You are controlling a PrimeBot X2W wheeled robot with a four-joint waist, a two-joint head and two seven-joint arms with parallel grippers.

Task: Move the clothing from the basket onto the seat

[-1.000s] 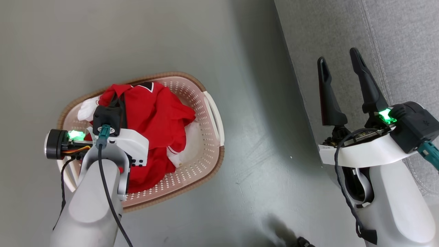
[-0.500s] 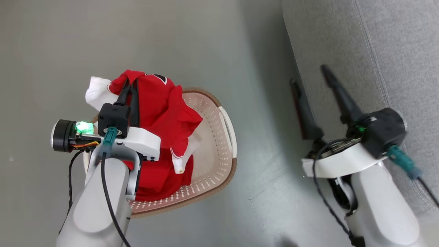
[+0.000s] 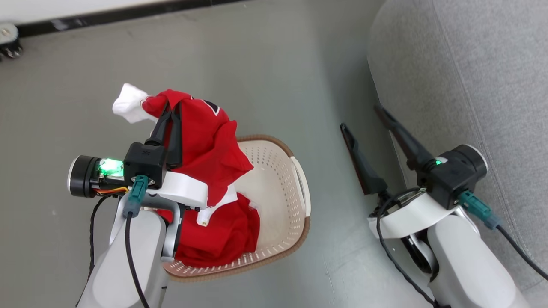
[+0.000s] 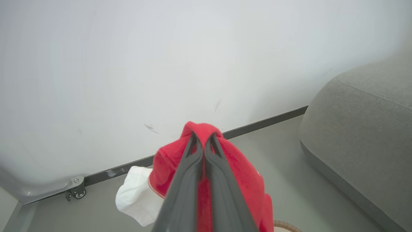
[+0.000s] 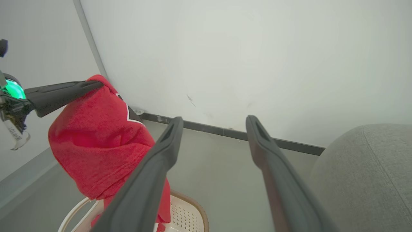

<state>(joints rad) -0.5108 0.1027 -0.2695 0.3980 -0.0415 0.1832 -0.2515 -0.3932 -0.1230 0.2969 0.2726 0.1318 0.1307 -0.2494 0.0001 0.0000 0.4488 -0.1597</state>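
– Clothing (image 3: 205,141): handling, grip?
– Looks soft, light, floppy; you pinch a bunched fold near the top. Red, white trim, black V-neck. It hangs from the left gripper (image 3: 173,109), clenched on it, with its lower end in the basket (image 3: 278,179).
– Right gripper (image 3: 361,117)?
– Spread, empty, beside the seat (image 3: 471,85).

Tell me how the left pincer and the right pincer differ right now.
The left pincer is shut on the clothing; the right pincer is open and empty. The left pincer is by the basket; the right pincer is beside the sofa. Both are long, dark and point up the head view.
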